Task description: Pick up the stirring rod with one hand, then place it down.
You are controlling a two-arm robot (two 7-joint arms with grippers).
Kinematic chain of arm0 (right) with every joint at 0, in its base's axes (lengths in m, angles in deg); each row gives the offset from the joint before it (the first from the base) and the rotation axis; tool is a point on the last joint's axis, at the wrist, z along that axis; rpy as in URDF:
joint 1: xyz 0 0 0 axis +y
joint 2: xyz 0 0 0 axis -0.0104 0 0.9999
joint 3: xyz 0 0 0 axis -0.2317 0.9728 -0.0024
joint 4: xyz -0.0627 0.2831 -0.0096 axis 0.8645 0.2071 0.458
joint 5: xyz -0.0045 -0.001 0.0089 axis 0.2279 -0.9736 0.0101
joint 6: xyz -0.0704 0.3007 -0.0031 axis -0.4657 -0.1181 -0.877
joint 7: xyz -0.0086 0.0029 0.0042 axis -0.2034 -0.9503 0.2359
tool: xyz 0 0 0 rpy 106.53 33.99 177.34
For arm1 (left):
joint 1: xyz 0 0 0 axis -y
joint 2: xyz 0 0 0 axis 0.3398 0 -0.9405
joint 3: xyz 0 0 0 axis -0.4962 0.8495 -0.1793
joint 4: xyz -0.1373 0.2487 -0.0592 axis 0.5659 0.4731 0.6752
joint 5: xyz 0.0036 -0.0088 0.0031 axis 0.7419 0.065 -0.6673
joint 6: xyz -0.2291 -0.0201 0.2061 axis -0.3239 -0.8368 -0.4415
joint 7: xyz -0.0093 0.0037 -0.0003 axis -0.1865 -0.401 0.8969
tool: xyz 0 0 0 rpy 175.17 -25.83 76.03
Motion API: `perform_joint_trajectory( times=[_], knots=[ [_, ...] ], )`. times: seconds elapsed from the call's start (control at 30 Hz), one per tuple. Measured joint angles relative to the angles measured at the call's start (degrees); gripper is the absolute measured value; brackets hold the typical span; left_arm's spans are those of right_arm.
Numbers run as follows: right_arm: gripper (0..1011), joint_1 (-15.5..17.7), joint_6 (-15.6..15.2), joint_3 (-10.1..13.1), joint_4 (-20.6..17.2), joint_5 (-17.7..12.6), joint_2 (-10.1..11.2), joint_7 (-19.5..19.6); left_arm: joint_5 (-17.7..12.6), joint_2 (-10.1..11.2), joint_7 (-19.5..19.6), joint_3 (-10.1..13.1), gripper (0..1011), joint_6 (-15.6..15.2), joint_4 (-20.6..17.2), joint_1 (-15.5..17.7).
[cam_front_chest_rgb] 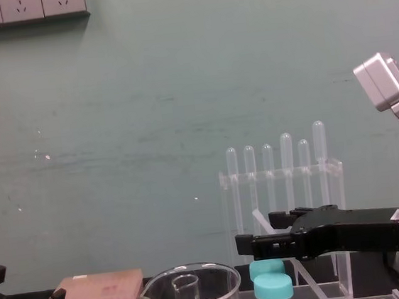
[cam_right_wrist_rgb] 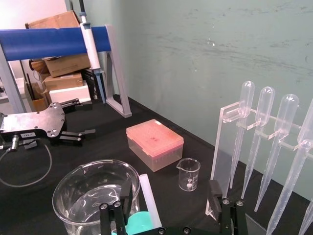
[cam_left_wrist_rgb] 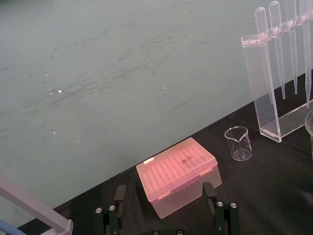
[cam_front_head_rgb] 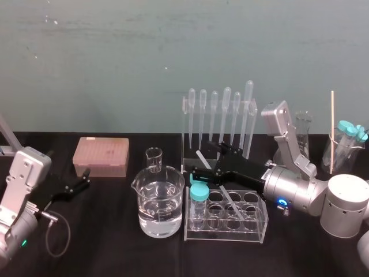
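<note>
The stirring rod [cam_front_head_rgb: 233,203], thin and translucent white, leans in the clear tube rack [cam_front_head_rgb: 253,231] with its upper end slanting back toward the pipette rack. My right gripper [cam_front_head_rgb: 200,160] reaches in from the right above the tube rack and stands open around the rod's upper part. In the right wrist view the rod [cam_right_wrist_rgb: 149,200] lies close to one finger [cam_right_wrist_rgb: 117,215], with a wide gap to the other. The chest view shows the rod [cam_front_chest_rgb: 261,221] poking up just above the right gripper [cam_front_chest_rgb: 266,237]. My left gripper [cam_front_head_rgb: 81,183] is parked at the far left, open and holding nothing.
A large beaker of water [cam_front_head_rgb: 160,208] stands left of the tube rack, with a small beaker [cam_front_head_rgb: 154,158] behind it. A teal-capped tube [cam_front_head_rgb: 199,196] sits in the rack. A pink tip box [cam_front_head_rgb: 101,156] is back left, the pipette rack [cam_front_head_rgb: 219,124] behind, and more glassware [cam_front_head_rgb: 343,141] far right.
</note>
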Motion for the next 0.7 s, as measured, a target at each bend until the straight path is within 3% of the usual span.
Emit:
perform_joint_trajectory(
  times=[0.23, 0.7],
  knots=[
    [848, 0.01, -0.09, 0.0, -0.05, -0.02, 0.02, 0.03, 0.0, 0.0, 0.0, 0.0, 1000, 0.0, 0.0, 0.0],
    [396, 0.08, -0.21, 0.0, -0.13, -0.06, 0.08, 0.11, 0.0, 0.0, 0.0, 0.0, 1000, 0.0, 0.0, 0.0]
  ],
)
